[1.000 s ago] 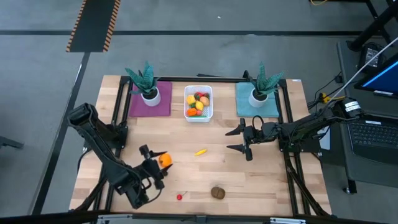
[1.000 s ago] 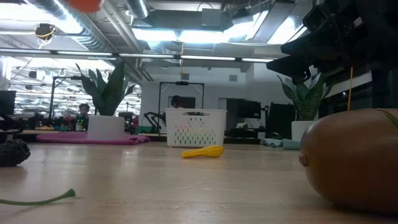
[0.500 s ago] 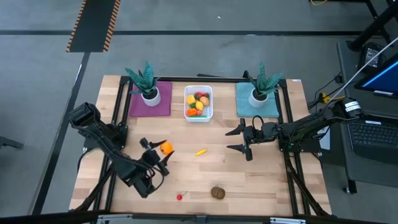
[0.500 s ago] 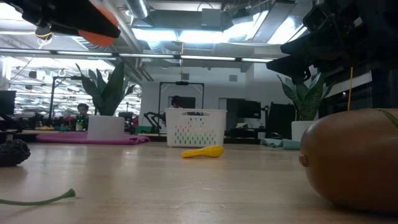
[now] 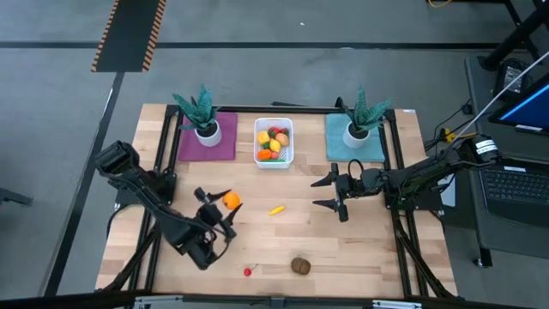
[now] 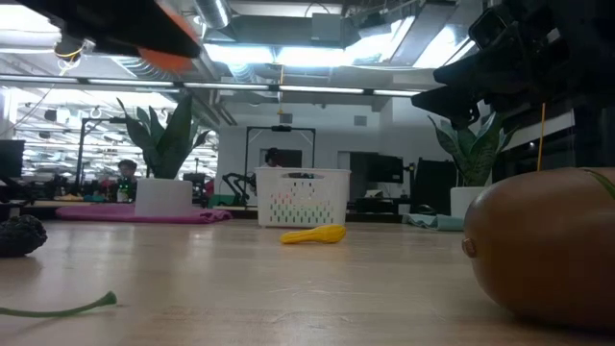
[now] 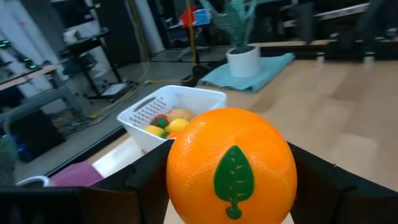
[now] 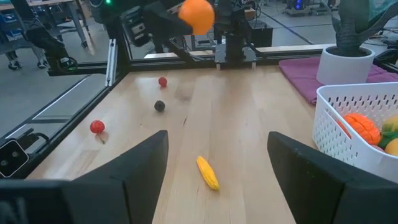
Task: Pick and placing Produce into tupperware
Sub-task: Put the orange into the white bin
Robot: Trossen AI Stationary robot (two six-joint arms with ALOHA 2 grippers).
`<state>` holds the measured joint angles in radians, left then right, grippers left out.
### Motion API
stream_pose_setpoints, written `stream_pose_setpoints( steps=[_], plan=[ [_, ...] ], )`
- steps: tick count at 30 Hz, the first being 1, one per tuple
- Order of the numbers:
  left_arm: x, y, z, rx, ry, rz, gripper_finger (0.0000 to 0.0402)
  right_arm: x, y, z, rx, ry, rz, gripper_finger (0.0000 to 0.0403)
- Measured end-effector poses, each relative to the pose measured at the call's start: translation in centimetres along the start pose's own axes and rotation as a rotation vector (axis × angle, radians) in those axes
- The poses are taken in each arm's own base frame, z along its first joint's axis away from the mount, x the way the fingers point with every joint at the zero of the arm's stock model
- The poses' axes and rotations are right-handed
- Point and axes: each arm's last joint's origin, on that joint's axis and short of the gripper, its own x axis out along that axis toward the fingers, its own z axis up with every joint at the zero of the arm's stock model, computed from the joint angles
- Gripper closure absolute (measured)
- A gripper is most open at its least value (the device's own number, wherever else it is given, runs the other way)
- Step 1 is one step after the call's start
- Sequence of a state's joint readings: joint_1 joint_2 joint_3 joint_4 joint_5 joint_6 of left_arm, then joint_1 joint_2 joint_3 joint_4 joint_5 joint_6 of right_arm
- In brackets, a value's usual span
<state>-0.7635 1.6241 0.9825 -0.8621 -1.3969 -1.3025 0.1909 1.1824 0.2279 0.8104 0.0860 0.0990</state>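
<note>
You have an orange (image 5: 230,200) clamped in the left claw (image 5: 225,204), lifted off the table; the white tub (image 5: 274,142) of fruit sits ahead of it, the yellow banana (image 5: 276,209) just beside. Your right claw (image 5: 331,192) hangs spread wide, empty, with the banana in front of it.

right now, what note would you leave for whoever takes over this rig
Left claw: shut on the orange, lifted above the front-left of the table, facing the tupperware.
Right claw: open, empty, waiting above the table right of centre.
Tupperware: back centre between the two mats, already holding several pieces of produce.
Loose on the table: yellow banana mid-table, kiwi and a cherry near the front edge; the right wrist view shows more small pieces by the left side.
Left: drop the orange in the tub, then collect the rest.
</note>
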Motion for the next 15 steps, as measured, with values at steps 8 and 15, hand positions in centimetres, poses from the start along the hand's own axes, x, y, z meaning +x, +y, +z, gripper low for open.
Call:
stream_pose_setpoints(
  steps=[8, 15],
  plan=[
    [3.3, 0.7, 0.4, 0.036, 0.029, 0.12, 0.0162, 0.0, 0.0, 0.0, 0.0, 0.0, 0.0, 0.0128],
    [5.1, 1.1, 0.6, 0.0, 0.061, 0.175, 0.0162, 0.0, 0.0, 0.0, -0.001, 0.0, 0.0, 0.0128]
  ],
)
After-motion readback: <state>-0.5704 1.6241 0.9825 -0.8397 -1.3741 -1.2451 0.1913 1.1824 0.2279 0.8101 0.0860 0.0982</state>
